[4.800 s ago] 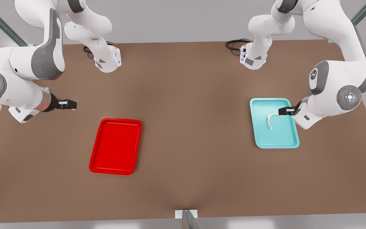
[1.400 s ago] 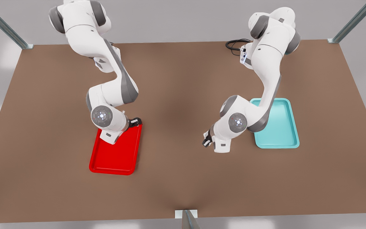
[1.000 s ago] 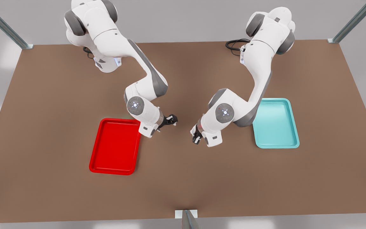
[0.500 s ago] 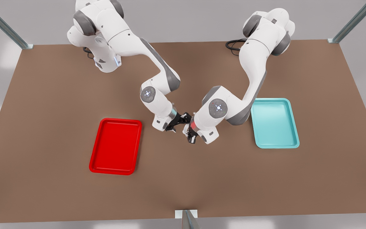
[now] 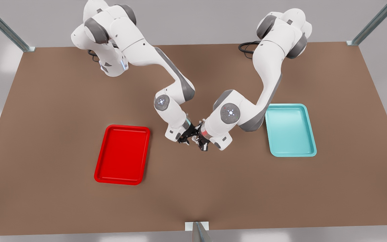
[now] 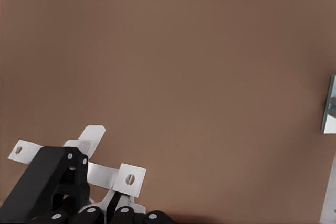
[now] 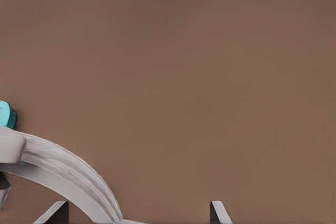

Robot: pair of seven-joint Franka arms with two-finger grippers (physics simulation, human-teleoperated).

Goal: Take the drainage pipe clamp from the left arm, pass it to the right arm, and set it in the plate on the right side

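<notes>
Where the 2 arms meet above the middle of the brown surface (image 5: 79, 201), the left gripper (image 5: 202, 143), on the arm at the front view's right, and the right gripper (image 5: 184, 137), on the arm at the front view's left, stand tip to tip, almost touching. The drainage pipe clamp (image 6: 101, 173) lies at the left jaws. In the left wrist view its white band and 2 holed end tabs sit just ahead of the closed black fingertips (image 6: 122, 214), so the left jaws appear clamped on the drainage pipe clamp. A larger black finger block (image 6: 44, 182) overlaps the band on 1 side; which gripper it belongs to cannot be told.

In the right wrist view the 2 fingertips (image 7: 216, 211) of the right gripper (image 7: 134, 214) are wide apart, and the curved white band of the clamp (image 7: 68, 177) runs in beside 1 of them, with no contact visible.

The red plate (image 5: 123, 127) rests on the surface well apart from both jaws, on the right gripper's side. A teal tray (image 5: 291, 106) rests well apart on the left gripper's side. Both hold nothing.
</notes>
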